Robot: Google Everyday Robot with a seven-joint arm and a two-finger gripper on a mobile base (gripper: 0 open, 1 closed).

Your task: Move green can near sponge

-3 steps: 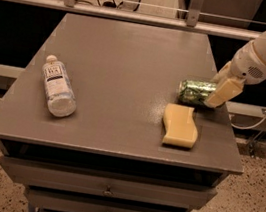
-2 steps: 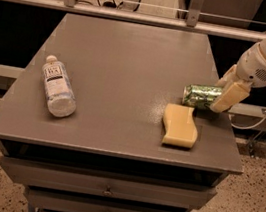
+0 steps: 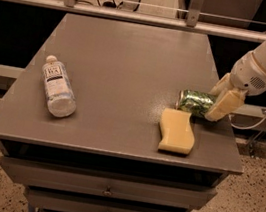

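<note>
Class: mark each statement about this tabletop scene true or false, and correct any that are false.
1. The green can lies on its side. True.
2. The clear plastic bottle stands upright. False: it lies on its side on the left part of the table.
3. The end effector is at the can's right end, near the table's right edge. True.
4. The can rests on top of the sponge. False: it is just behind the sponge's far edge, not on it.
5. The sponge is left of the bottle in the picture. False: it is to the bottle's right.
</note>
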